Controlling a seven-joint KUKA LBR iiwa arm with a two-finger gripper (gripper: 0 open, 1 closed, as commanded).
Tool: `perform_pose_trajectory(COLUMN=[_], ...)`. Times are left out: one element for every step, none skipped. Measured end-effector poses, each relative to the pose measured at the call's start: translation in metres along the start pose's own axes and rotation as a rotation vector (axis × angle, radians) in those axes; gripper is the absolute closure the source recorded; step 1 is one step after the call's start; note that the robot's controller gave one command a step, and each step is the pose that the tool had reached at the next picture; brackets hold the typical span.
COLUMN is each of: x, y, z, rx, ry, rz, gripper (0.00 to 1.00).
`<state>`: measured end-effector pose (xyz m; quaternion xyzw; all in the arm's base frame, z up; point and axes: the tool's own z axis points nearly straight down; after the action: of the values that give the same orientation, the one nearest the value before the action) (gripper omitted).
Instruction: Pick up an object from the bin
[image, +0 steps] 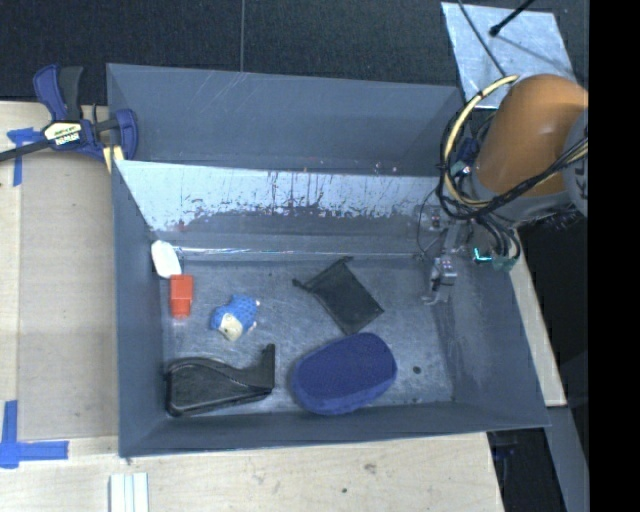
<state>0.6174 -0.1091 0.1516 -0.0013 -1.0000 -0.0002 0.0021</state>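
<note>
Six things, one of each, lie in the bin (300, 130), gripper (436, 285) (can't tell how open) near the black sheet (345, 295).

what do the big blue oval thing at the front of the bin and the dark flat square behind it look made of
Blue oval thing: probably foam or soft fabric, matte; finely textured, rounded edges, no shine. Dark square: possibly rubber or thin foam sheet, matte; it lies flat and shows no glare. Neither is certain.
</note>
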Motion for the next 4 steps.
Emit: perform_pose_trajectory(x=[-0.005,0.017,0.015,0.024], y=[0.083,0.151,0.137,0.127], z=[0.086,0.049,0.051,0.082], rx=[-0.001,-0.003,0.0,0.0], ry=[0.001,-0.007,-0.008,-0.004], rz=[-0.008,0.043,0.249,0.438], gripper=[0.0,0.0,0.0,0.0])
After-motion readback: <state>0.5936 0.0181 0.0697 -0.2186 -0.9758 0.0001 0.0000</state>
